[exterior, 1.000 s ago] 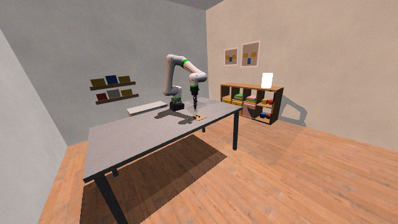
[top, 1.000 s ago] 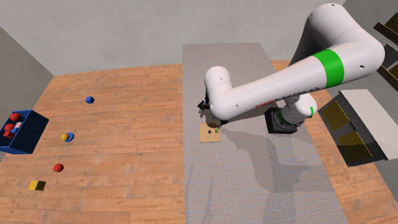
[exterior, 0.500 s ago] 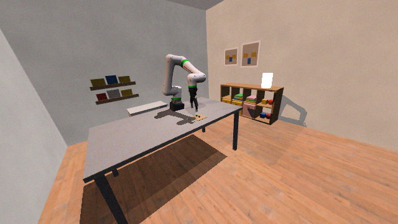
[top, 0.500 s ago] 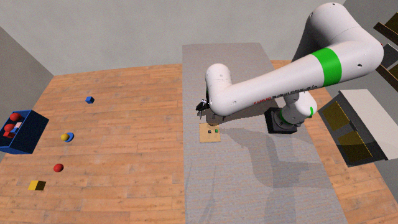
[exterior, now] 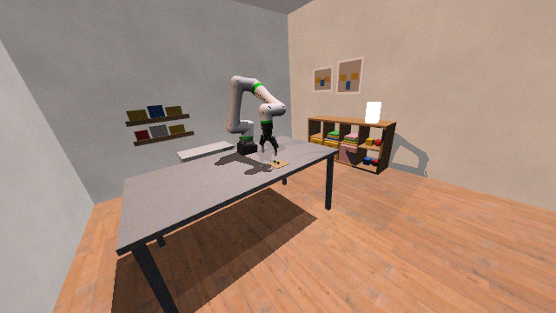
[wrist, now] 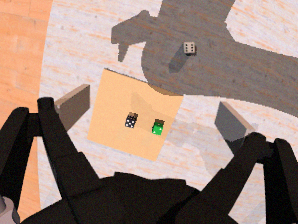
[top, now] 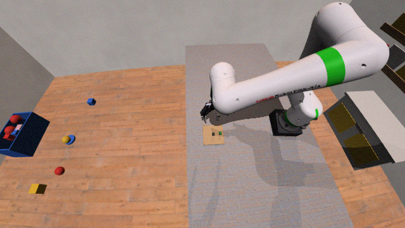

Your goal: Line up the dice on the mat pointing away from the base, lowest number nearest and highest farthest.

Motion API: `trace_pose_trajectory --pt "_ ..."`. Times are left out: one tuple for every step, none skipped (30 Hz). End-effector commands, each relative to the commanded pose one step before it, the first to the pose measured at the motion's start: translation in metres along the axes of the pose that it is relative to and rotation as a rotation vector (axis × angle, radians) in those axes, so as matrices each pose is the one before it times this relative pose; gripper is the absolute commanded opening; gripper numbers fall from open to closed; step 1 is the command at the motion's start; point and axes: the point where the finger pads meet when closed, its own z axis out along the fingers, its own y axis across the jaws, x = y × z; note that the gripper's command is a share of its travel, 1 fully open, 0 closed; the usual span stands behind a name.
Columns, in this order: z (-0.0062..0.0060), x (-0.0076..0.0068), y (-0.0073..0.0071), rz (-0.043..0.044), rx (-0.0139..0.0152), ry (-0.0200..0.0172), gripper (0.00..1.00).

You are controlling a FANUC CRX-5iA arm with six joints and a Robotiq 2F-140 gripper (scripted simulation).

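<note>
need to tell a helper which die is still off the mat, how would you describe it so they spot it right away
Start at the grey table and find the tan square mat lying on it. Beyond the mat's far edge, in the arm's dark shadow, a small pale die sits alone on the table. It is the only die off the mat; the black die and green die stand on it.
</note>
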Motion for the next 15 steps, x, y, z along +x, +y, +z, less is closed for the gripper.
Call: trace_pose_trajectory --pt "0.00109 0.00642 0.00378 -0.17336 0.00255 -0.01231 1.0" --pt "0.00018 0.00103 0.00089 -0.03099 0.0 0.0 1.0" --pt "0.00007 0.00039 0.00036 -0.01213 0.0 0.0 1.0" --pt "0.0003 0.0016 0.00154 -0.05064 0.00001 -0.00001 1.0" --pt "0.00019 0.00096 0.00103 -0.03211 0.0 -0.00001 1.0" --pt "0.00007 0.00036 0.00042 -0.01257 0.0 0.0 1.0" --pt "0.0003 0.00142 0.00168 -0.05011 0.00001 -0.00001 1.0" --pt "0.00018 0.0008 0.00106 -0.0304 0.00001 -0.00001 1.0" --pt "0.00008 0.00035 0.00049 -0.01382 0.0 0.0 1.0" --pt "0.00029 0.00122 0.00179 -0.04941 0.00001 -0.00001 1.0" --pt "0.00018 0.0007 0.00115 -0.03065 0.00001 -0.00001 1.0" --pt "0.00008 0.00028 0.00049 -0.01294 0.0 0.0 1.0" --pt "0.0 0.0 0.0 0.0 0.0 0.0 1.0" --pt "0.0 0.0 0.0 0.0 0.0 0.0 1.0" --pt "0.00054 0.0019 0.00351 -0.09138 0.00003 -0.00003 1.0"
